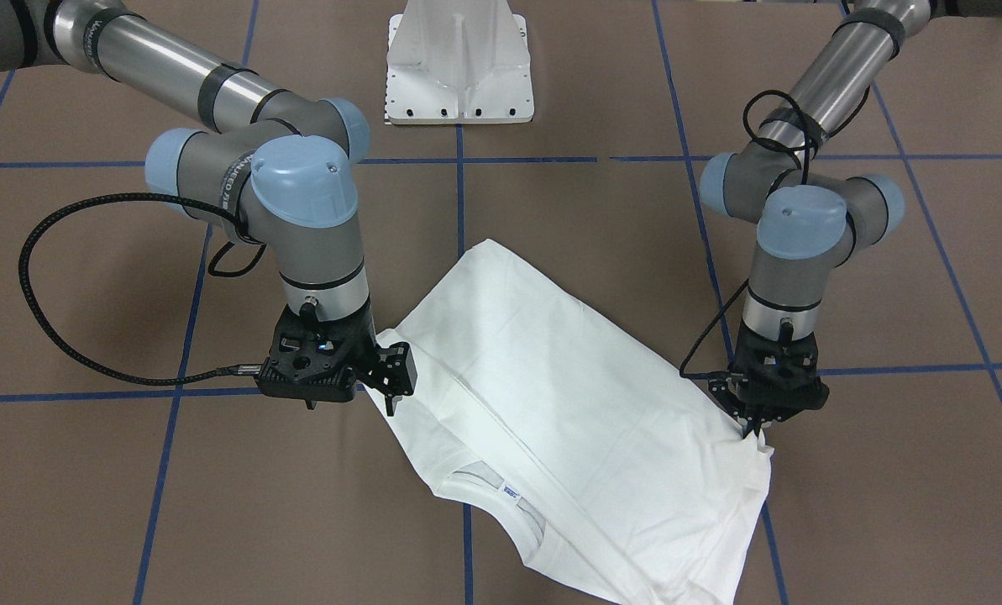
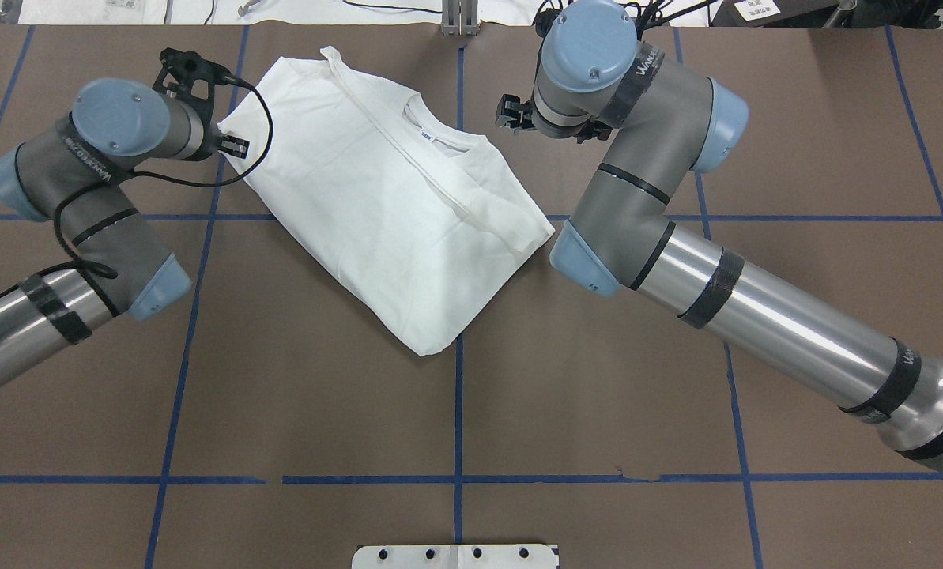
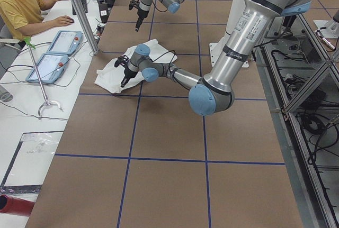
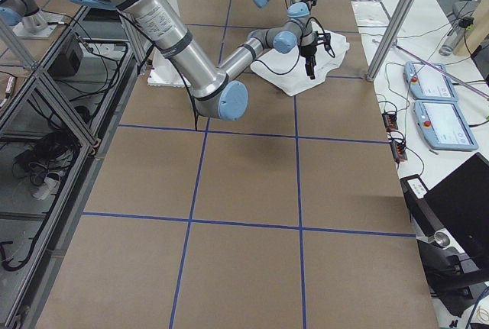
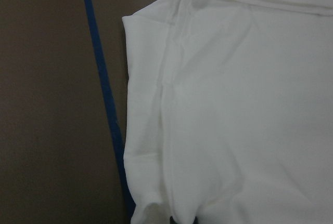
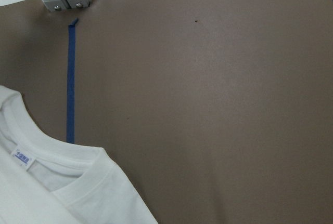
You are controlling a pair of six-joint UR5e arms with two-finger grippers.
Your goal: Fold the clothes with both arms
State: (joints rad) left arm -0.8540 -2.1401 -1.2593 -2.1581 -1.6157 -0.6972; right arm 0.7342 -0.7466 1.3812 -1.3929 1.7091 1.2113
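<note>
Overhead view first, and we have the white T-shirt [image 2: 376, 205] lying part-folded on the table [image 2: 321, 411]. Its long axis runs on a slant from the left gripper [image 2: 234, 145] back toward the robot's side. That left gripper sits right at one corner of the shirt, touching its edge. From the front it looks to be down on the cloth, and its fingers are closed on it. Across the garment, the right gripper [image 2: 513, 114] hangs just beside the collar [image 2: 439, 136], off the cloth and over bare table, its jaws seemingly parted with nothing between them. We reckon the next fold turns on this: the shirt lies between the two tools, with the collar edge nearer the right one and the corner at the left.
</note>
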